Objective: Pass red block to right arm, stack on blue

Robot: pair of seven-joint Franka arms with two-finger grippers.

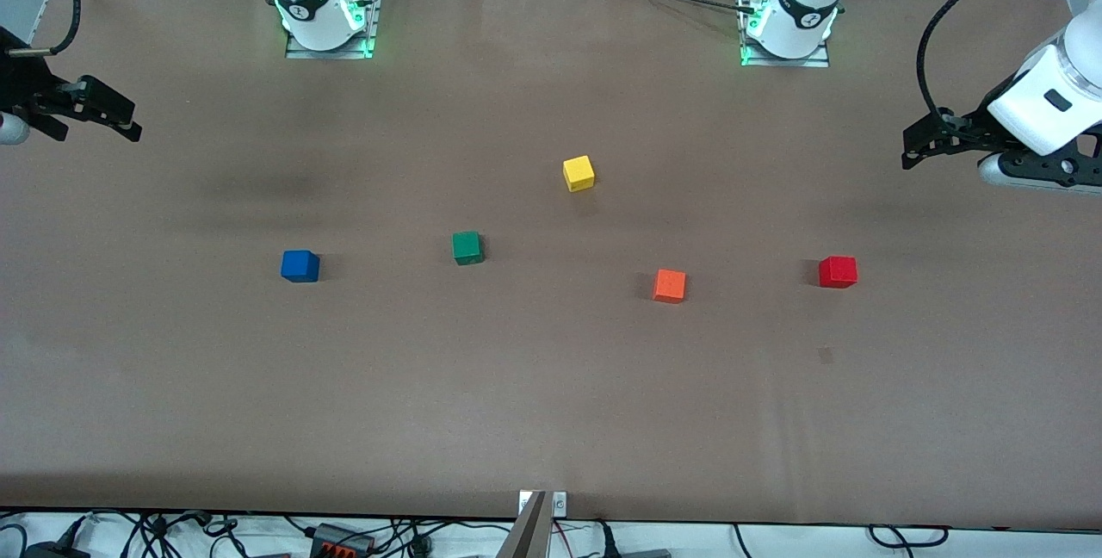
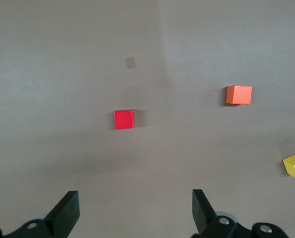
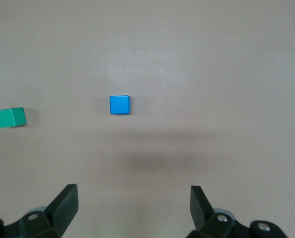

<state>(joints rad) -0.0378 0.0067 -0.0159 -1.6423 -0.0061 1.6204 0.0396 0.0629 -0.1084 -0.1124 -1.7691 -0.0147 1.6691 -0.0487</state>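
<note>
The red block (image 1: pixel 837 271) lies on the brown table toward the left arm's end, alone and untouched; the left wrist view shows it (image 2: pixel 124 119) ahead of the fingers. The blue block (image 1: pixel 300 266) rests toward the right arm's end and shows in the right wrist view (image 3: pixel 119 104). My left gripper (image 1: pixel 909 147) hangs over the table at its own end, open and empty (image 2: pixel 136 208). My right gripper (image 1: pixel 133 121) hangs over its end of the table, also open with nothing in it (image 3: pixel 134 206).
Between the two blocks lie a green cube (image 1: pixel 467 248), a yellow cube (image 1: pixel 578 173) farther from the front camera, and an orange cube (image 1: pixel 669 286) beside the red one. A small dark mark (image 1: pixel 826 356) sits nearer the front camera than the red block.
</note>
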